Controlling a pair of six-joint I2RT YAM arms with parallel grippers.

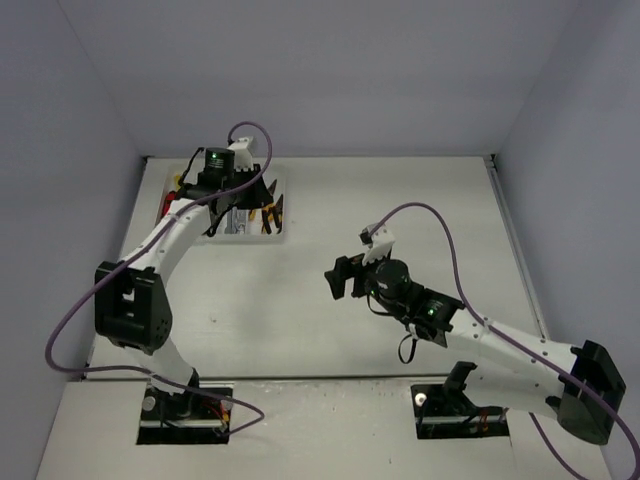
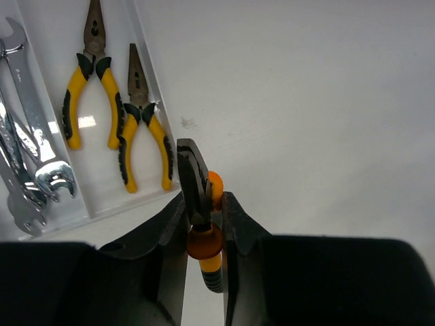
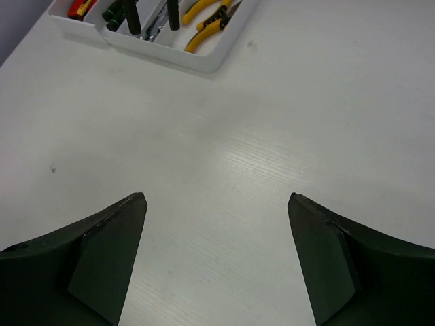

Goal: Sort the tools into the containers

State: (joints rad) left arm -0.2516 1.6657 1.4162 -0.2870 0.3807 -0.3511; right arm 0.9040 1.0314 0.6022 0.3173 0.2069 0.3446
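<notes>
My left gripper is shut on a pair of pliers with orange and yellow handles and dark jaws, seen edge-on just past the near end of the white tray. In the top view this gripper hangs over the tray. Two yellow-handled pliers lie in the tray's end compartment, and silver wrenches lie in the one beside it. My right gripper stands open with nothing between its fingers, over bare table mid-right. Its view shows the tray far off with green-black screwdrivers and a red knife.
Grey walls close in the table on the left, back and right. The left arm's purple cable loops above the tray. The arm bases stand at the near edge.
</notes>
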